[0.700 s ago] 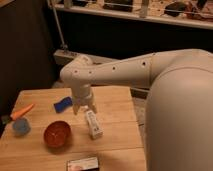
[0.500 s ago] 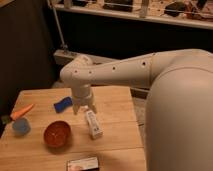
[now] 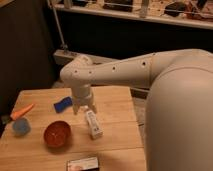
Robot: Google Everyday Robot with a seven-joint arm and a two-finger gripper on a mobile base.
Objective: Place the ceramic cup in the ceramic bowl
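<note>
1. Nothing had moved since the earlier frames; my gripper hung where it was, over the middle of the table.
2. Its fingers stood spread wide, holding nothing, well above a white bottle lying at its five o'clock.
3. At eight o'clock from it sat the ceramic bowl, only bare glaze inside.
4. The ceramic cup stood upright at the bowl's nine o'clock, apart from it; its contents I could not tell.

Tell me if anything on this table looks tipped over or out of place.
The white bottle lies on its side, well below the open gripper. The ceramic cup and ceramic bowl sit upright at left; nothing looks spilled.
</note>
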